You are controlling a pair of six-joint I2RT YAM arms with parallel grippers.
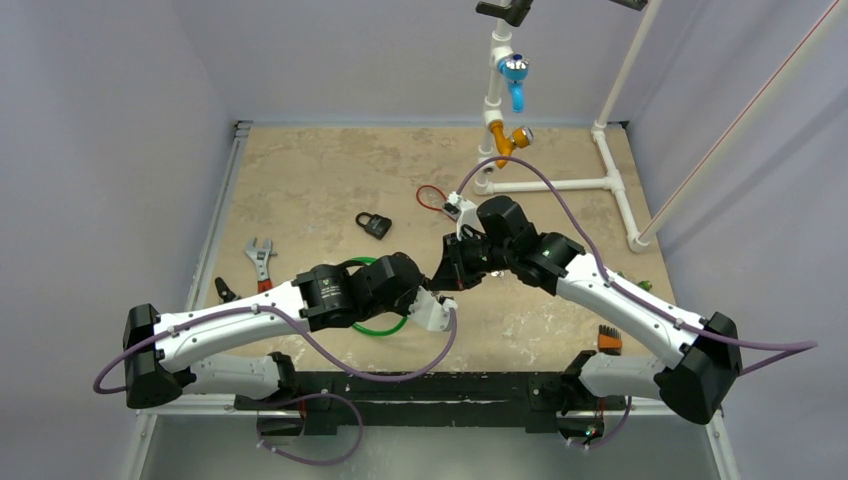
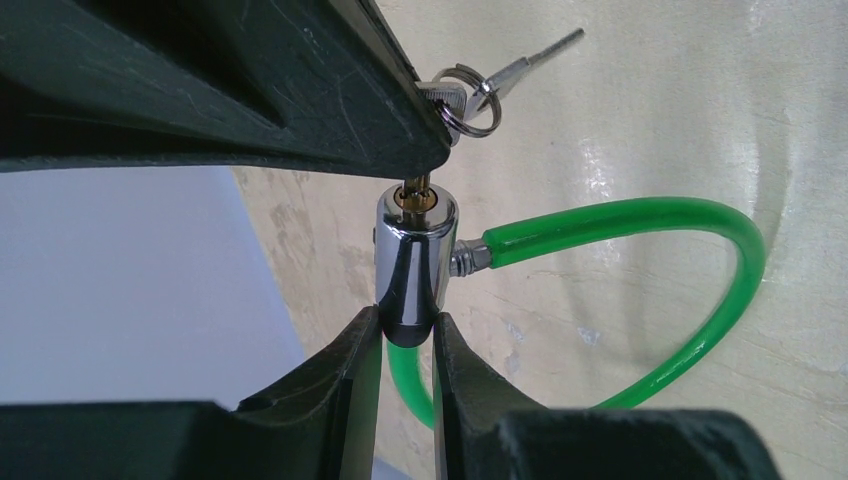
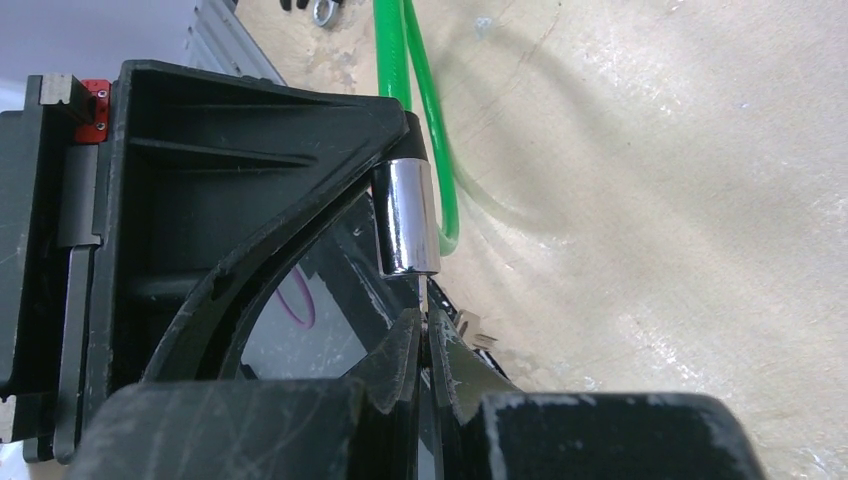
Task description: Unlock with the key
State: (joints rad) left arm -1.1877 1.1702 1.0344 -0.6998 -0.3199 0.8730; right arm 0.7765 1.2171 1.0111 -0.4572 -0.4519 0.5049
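The chrome lock cylinder (image 2: pixel 415 260) of a green cable lock (image 2: pixel 640 215) stands clamped at its lower end in my left gripper (image 2: pixel 407 325), lifted off the table. My right gripper (image 3: pixel 422 335) is shut on the silver key (image 3: pixel 422 292), whose blade enters the end face of the cylinder (image 3: pixel 410 215). A key ring (image 2: pixel 470 100) with a second small key (image 2: pixel 530 58) hangs beside the right finger. In the top view both grippers meet at mid-table, left (image 1: pixel 440 306) and right (image 1: pixel 447 279), with the green loop (image 1: pixel 375 326) under the left arm.
A black padlock (image 1: pixel 373 225) and a red loop (image 1: pixel 430 196) lie farther back. A wrench (image 1: pixel 262 258) and pliers (image 1: pixel 225 290) are at the left. A white pipe frame (image 1: pixel 560 185) with valves stands at the back right; an orange brush (image 1: pixel 610 340) lies near the right base.
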